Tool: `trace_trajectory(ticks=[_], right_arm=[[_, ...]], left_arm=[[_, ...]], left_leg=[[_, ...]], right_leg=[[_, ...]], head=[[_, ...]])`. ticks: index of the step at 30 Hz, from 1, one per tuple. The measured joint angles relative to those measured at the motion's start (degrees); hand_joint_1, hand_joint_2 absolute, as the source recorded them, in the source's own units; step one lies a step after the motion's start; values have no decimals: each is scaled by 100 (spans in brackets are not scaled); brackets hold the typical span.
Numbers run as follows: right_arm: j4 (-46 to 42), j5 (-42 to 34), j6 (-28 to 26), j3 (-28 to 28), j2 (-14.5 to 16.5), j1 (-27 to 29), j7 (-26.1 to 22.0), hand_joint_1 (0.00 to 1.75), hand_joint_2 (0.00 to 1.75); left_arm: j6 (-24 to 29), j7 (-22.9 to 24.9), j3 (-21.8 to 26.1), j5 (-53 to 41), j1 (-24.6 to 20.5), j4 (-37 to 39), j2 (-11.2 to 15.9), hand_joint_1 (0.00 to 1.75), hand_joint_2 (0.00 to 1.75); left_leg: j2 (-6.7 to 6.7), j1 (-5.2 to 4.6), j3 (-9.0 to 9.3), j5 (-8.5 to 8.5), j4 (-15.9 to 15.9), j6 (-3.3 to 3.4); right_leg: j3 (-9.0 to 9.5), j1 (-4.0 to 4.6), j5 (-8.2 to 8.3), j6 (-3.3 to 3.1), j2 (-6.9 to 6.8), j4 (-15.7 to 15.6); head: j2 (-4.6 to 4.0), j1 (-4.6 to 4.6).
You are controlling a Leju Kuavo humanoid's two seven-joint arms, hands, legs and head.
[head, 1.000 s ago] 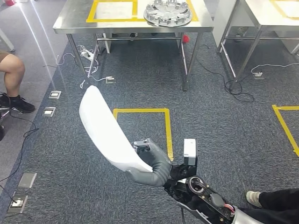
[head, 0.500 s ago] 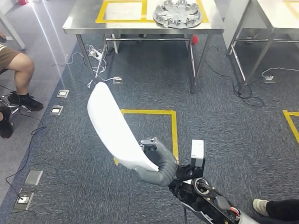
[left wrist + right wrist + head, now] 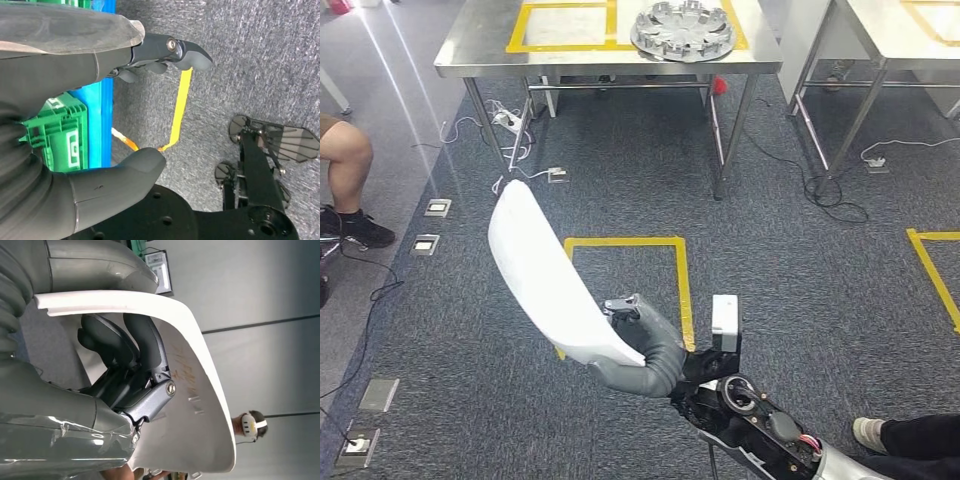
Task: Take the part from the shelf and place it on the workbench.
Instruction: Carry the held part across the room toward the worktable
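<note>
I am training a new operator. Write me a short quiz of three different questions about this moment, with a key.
1. True or false: the right hand holds the white part.
2. What lies on the workbench beside the empty yellow square? A) round grey disc B) green crate C) white box
3. Fill in: the part is above the ____, not on the workbench.

Key: 1 true. 2 A, the disc. 3 carpet. In the right wrist view the fingers curl against the part's inner face.
</note>
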Motion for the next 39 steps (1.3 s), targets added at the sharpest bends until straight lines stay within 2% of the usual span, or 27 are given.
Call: trace_trajectory(ticks=[4, 6, 7, 8, 9, 10, 11, 12, 13, 14, 15, 18, 19, 20, 22, 23, 24, 25, 27, 28, 29, 32, 34, 35, 37, 38, 39], right_arm=[[-1, 0, 0, 0, 0, 0, 0, 175, 175], [-8, 0, -2, 0, 0, 1, 0, 175, 175], [-14, 0, -2, 0, 0, 0, -1, 175, 175], [-21, 0, -4, 0, -1, 8, -1, 175, 175], [-24, 0, -5, 0, -1, 14, -1, 175, 175], [-26, 0, -7, 0, -2, 21, -1, 175, 175], [-27, 0, -8, 0, -2, 29, 0, 175, 175], [-27, 0, -9, 0, -2, 27, -1, 175, 175], [-28, 0, -9, 1, -2, 25, -1, 175, 175], [-29, 0, -9, 1, -2, 20, -1, 175, 175], [-31, 0, -9, 2, -2, 19, -2, 175, 175], [-37, 0, -14, 2, -2, 17, -2, 175, 175], [-39, 0, -15, 1, -2, 13, -3, 175, 175], [-42, 0, -15, 1, -2, 10, -4, 175, 175], [-42, 0, -15, 1, -2, 11, -3, 175, 175], [-42, 0, -15, 2, -2, 16, -2, 175, 175], [-42, 0, -15, 2, -2, 21, 0, 175, 175], [-42, 0, -16, 2, -2, 25, 0, 175, 175], [-42, 0, -17, 2, -2, 25, 0, 175, 175], [-43, 0, -18, 2, -2, 25, 0, 175, 175], [-43, 0, -18, 2, -2, 25, 1, 175, 175], [-45, 0, -18, 3, -2, 27, 1, 175, 175], [-48, 0, -18, 3, -2, 28, 0, 175, 175], [-51, 0, -19, 2, -2, 29, -1, 175, 175], [-57, 0, -21, 1, -4, 39, -1, 175, 175], [-60, 0, -24, 0, -6, 50, -1, 175, 175], [-60, 0, -25, 0, -8, 62, -1, 175, 175]], left_arm=[[1, 1, -1, 0, 5, 0, 0, 0, 175], [2, 1, -1, 0, 4, 0, -1, 0, 175], [4, 1, -1, 0, 4, 0, -1, 0, 175], [7, 1, -1, 0, 5, 0, -1, 0, 175], [8, 1, -1, 0, 7, 0, 1, 0, 175], [9, 1, -1, 0, 9, 0, 2, 0, 175], [9, 1, -1, 0, 12, 0, 2, 0, 175], [9, 1, 0, 0, 12, 0, -3, 0, 175], [9, 1, 0, 0, 8, 0, -7, 0, 175], [9, 1, 1, 0, 6, 0, -12, 0, 175], [9, 1, 2, 0, 4, 0, -17, 0, 175], [9, 1, 0, 0, 2, 0, -20, 0, 175], [9, 1, -1, 0, -4, 0, -20, 0, 175], [9, 1, -1, 0, -12, 0, -21, 0, 175], [9, 1, -1, 0, -14, 0, -24, 0, 175], [9, 1, -1, 0, -5, 0, -25, 0, 175], [9, 1, -1, 0, 5, 0, -26, 0, 175], [9, 1, -1, 0, 13, 0, -26, 0, 175], [9, 1, -1, -1, 14, 0, -20, 0, 175], [9, 1, -1, -2, 9, 0, -17, 0, 175], [8, 1, -1, -4, 4, 0, -16, 0, 175], [7, 1, -1, -10, -3, 0, -16, 0, 175], [7, 1, -1, -13, 3, 0, -18, 0, 175], [7, 1, -1, -14, 3, 0, -19, 0, 175], [7, 1, -1, -17, 4, 0, -18, 0, 175], [7, 1, -1, -17, 5, 0, -17, 0, 175], [7, 1, -1, -17, 8, 0, -17, 0, 175]], left_leg=[[-1, -2, 11, -4, -10, 31], [6, 13, 45, -5, -33, 67], [10, 19, 70, -12, -44, 96], [11, 11, 114, -39, -51, 134], [7, -3, 157, -74, -51, 160], [0, -19, 209, -113, -50, 178], [-9, -34, 270, -156, -49, 183], [-15, -41, 314, -185, -49, 170], [-23, -52, 341, -211, -44, 153], [-25, -58, 347, -227, -42, 129], [-24, -61, 340, -234, -45, 104], [-8, -59, 322, -283, -5, 17], [-5, -59, 252, -368, 151, -11], [-4, -53, 102, -500, 438, -38], [-2, -28, -384, -778, 1250, -83], [-1, -13, -602, -827, 1559, -102], [-1, 1, -727, -770, 1671, -115], [0, 14, -724, -596, 1534, -123], [11, 33, -437, -106, 761, -130], [14, 30, -266, 51, 372, -118], [15, 25, -147, 116, 125, -92], [3, 10, -51, 35, 3, 34], [6, 19, 6, -1, -22, 113], [10, 24, 47, -22, -35, 153], [16, 6, 128, -90, -37, 206], [13, -4, 173, -128, -36, 217], [7, -13, 227, -169, -36, 219]], right_leg=[[12, -4, -12, 22, 0, -6], [-15, -17, -78, 46, 0, 80], [-84, -23, -177, 61, -1, 251], [-337, -29, -341, 77, -1, 737], [-555, -29, -417, 79, -1, 1116], [-703, -27, -390, 70, -1, 1329], [-746, -19, -229, 46, 0, 1291], [-579, -4, -5, 6, 2, 880], [-427, 15, 145, -28, 1, 515], [-317, 34, 203, -55, 0, 277], [-267, 50, 185, -73, 4, 177], [-178, 15, 184, -122, 16, 53], [-143, -6, 193, -143, 12, 12], [-109, -24, 196, -162, 3, -20], [-88, -21, 175, -189, -11, -31], [-77, -22, 157, -195, -12, -31], [-59, -25, 136, -195, -8, -31], [-29, -31, 109, -187, -3, -30], [50, -41, 37, -148, 5, -27], [71, -33, -11, -117, 9, -18], [85, -22, -52, -86, 13, -18], [113, -7, -141, 7, 17, -43], [69, -26, -267, 63, 14, 142], [-55, -34, -401, 85, 13, 424], [-506, -37, -704, 106, 13, 1263], [-731, -38, -775, 106, 13, 1616], [-875, -37, -734, 100, 13, 1778]], head=[[0, 6], [0, 19], [0, 41], [0, 89], [0, 138], [0, 188], [0, 232], [0, 249], [0, 259], [0, 267], [0, 267], [0, 257], [0, 229], [0, 195], [0, 119], [0, 91], [0, 66], [0, 43], [0, 2], [0, -29], [0, -44], [0, -13], [0, 27], [0, 59], [0, 135], [0, 162], [0, 184]])
